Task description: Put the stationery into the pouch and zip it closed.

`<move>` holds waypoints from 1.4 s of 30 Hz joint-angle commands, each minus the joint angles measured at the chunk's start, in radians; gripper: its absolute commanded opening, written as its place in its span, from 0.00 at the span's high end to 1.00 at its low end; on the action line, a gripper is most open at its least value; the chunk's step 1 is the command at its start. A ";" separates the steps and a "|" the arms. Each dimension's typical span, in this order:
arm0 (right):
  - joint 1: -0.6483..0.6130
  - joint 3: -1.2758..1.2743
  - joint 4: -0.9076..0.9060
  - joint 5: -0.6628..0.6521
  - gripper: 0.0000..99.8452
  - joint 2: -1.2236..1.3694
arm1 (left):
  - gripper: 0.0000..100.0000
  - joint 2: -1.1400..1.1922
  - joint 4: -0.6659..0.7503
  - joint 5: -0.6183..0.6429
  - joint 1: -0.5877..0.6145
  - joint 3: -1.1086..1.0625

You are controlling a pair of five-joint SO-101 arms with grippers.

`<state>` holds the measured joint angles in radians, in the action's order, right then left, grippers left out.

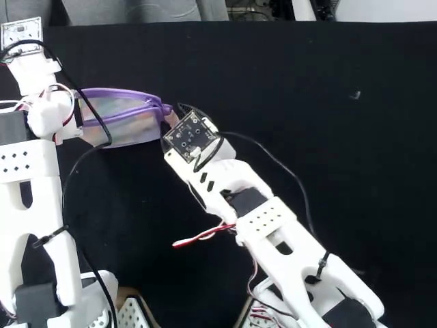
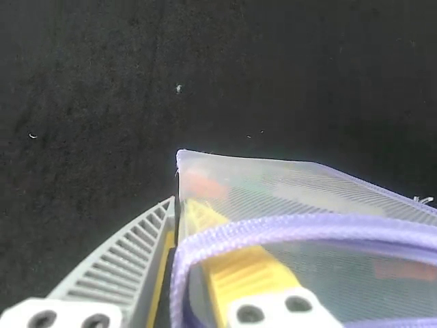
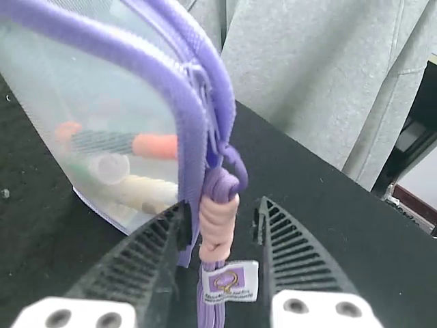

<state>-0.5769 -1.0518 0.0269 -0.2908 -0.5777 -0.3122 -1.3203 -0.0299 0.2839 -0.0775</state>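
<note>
Pouch [image 1: 126,123] loaded, zip [image 3: 196,102] still open we reckon: left pincer [image 2: 183,205] clamps its end; right pincer [image 3: 222,205], ajar round pull tab [image 3: 218,229], must nip & tug.

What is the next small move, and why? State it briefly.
Probably shut the right gripper on the zipper pull. The pull hangs between the gripper's open fingers, not yet gripped. The stationery already lies inside the pouch, and the left gripper holds the pouch's other end, so the zip can be pulled against that hold.
</note>
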 commanded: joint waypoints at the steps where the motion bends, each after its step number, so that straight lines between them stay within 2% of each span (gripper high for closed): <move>1: -0.012 0.038 0.020 -0.012 0.84 0.002 | 0.97 0.018 0.002 -0.026 -0.021 0.010; 7: -0.011 0.036 0.017 -0.028 0.84 0.004 | 0.97 0.018 0.002 -0.020 -0.056 0.012; 10: -0.015 0.048 -0.018 -0.071 0.84 0.038 | 0.97 0.018 0.002 -0.020 -0.054 0.012; 19: -0.011 0.094 -0.009 -0.077 0.85 0.131 | 0.97 0.018 0.002 -0.020 -0.047 0.010; 26: -0.011 0.096 0.006 -0.083 0.96 0.131 | 0.97 0.018 0.003 -0.020 -0.054 0.010; 36: 0.023 0.088 0.054 -0.083 0.99 0.131 | 0.97 0.021 0.009 -0.020 -0.056 0.007; 42: 0.020 0.088 0.054 -0.083 0.99 0.131 | 0.97 0.026 0.011 -0.020 -0.096 0.002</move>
<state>-0.5539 -1.0226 0.0483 -0.3629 -0.4411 -0.3122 -1.3188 -0.0330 0.2348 -0.0713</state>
